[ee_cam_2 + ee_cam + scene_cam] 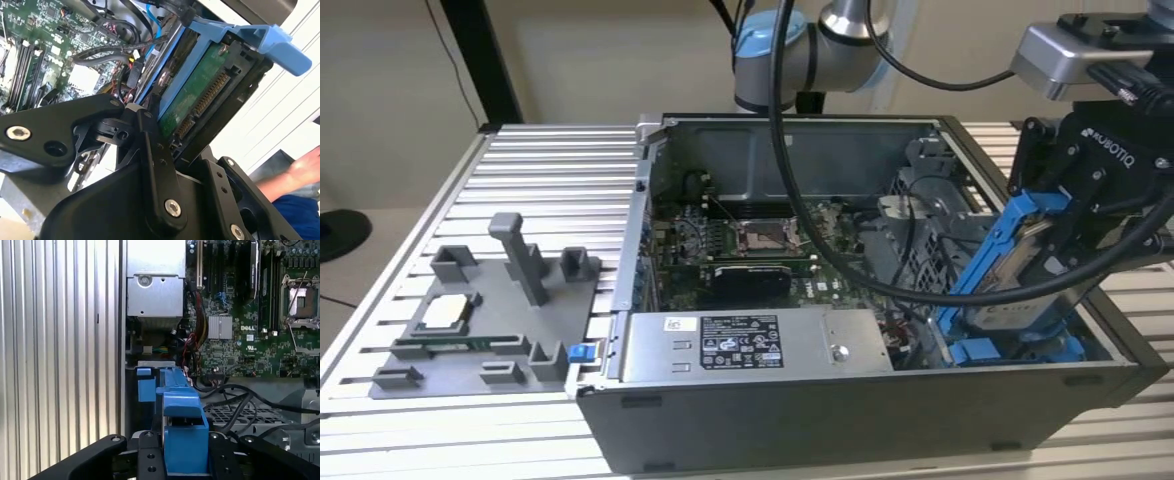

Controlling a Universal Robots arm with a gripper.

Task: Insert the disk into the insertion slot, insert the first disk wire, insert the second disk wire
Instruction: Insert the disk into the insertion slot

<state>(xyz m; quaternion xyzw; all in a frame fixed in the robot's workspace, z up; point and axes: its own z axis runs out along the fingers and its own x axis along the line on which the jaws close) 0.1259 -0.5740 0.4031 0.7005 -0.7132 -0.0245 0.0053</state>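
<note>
While clamping the disk [998, 262] by its blue carrier, holds it steeply tilted at the exterior view's right, over the open computer case [854, 425]. Closed tight on that carrier: the gripper [1061, 245], black fingers [152, 155] against the carrier's side in the second wrist view, green circuit board and connector exposed. Lower end of the disk down at the insertion slot [974, 352] with its blue rails; contact unclear. At the exterior view's lower middle, the power-supply box [747, 345]; at its centre, the motherboard [747, 240].
</note>
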